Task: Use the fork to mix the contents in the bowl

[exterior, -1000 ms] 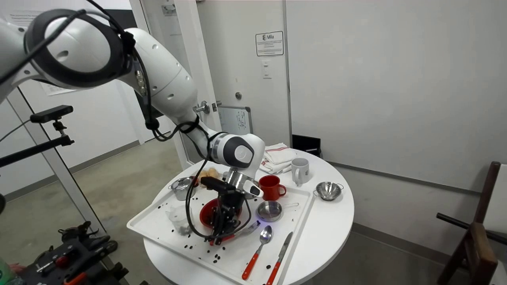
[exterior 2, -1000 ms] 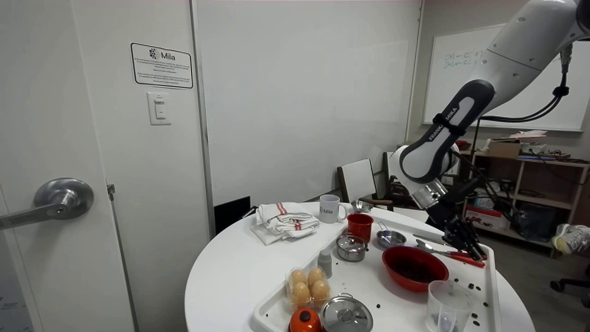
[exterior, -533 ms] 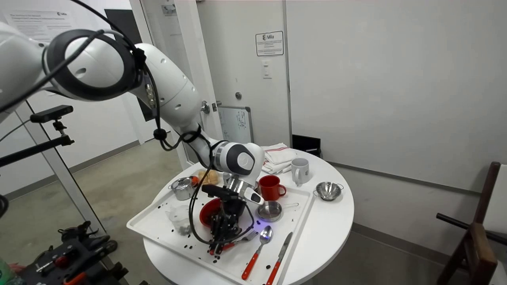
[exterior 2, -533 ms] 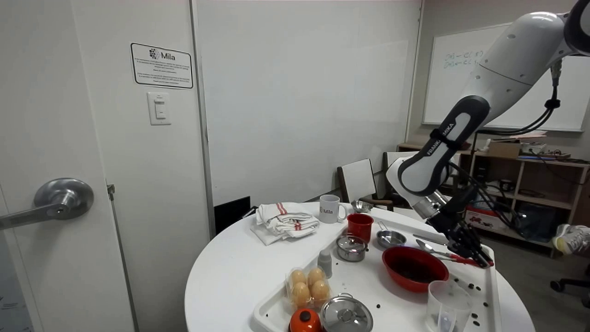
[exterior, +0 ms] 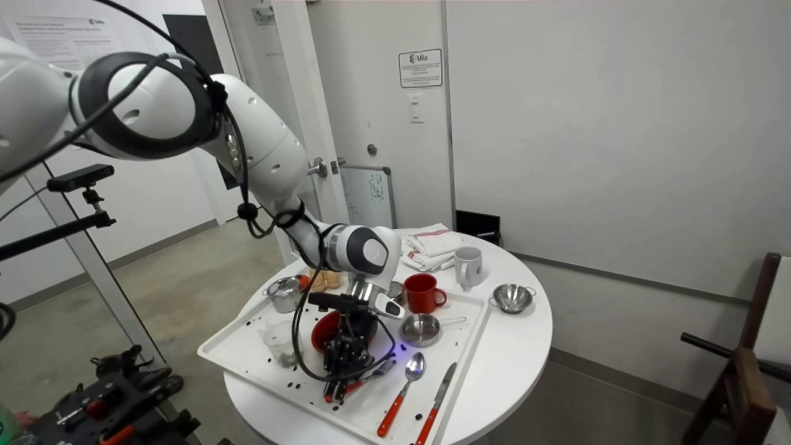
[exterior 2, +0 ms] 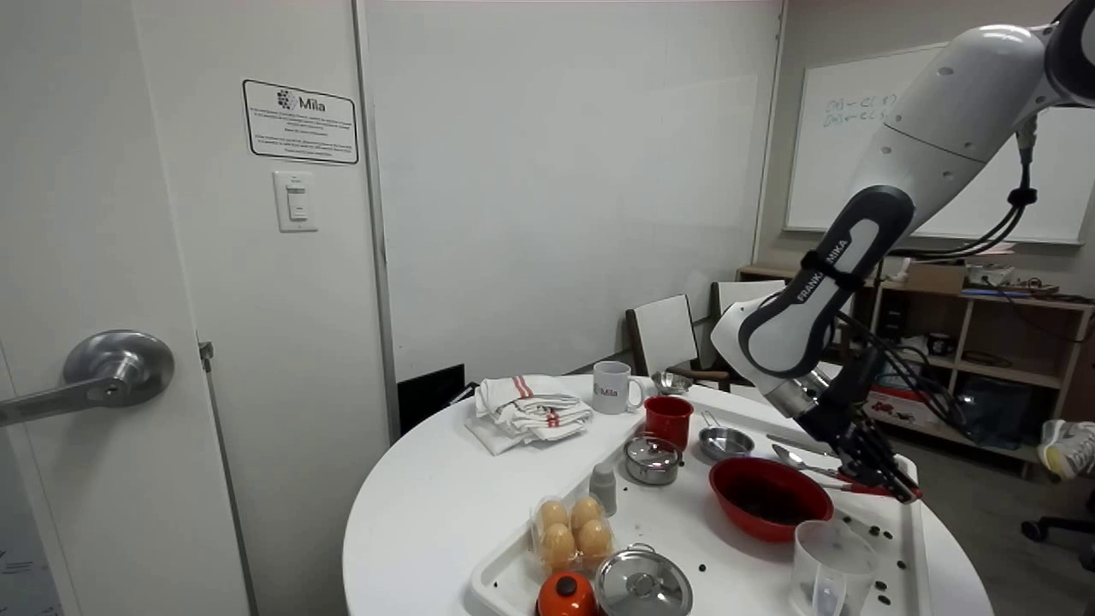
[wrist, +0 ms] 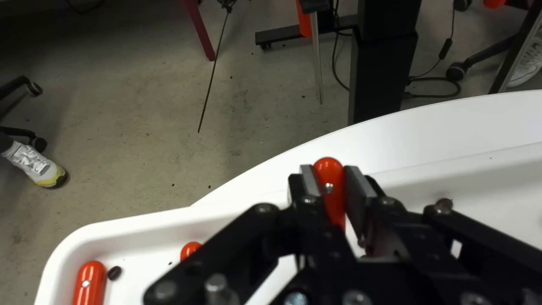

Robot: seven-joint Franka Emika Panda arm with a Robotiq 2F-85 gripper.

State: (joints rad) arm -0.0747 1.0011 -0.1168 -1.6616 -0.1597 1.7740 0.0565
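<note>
Fork [exterior: 354, 386] with a red handle, held by the end effector [wrist: 330, 182] of a robot arm [exterior: 266, 142]. In the wrist view its two fingers [wrist: 310, 182] are clamped on the handle, one on each side, close to the rounded end. In an exterior view the fork's metal head is near a spoon [exterior: 397, 402] with an orange-red handle, and a matching knife [exterior: 442, 392] lies beside the spoon. Whether the fork touches the white tray [exterior: 247, 349] below it cannot be told. Near the end effector stands a wide red bowl [exterior 2: 764, 530] with dark contents [exterior 2: 770, 500] inside; the fork is outside it. A clear jug [exterior 2: 834, 565] stands close to the bowl, and dark bits [exterior 2: 873, 531] are scattered on the tray, which rests on a round white tabletop [exterior: 519, 364].
</note>
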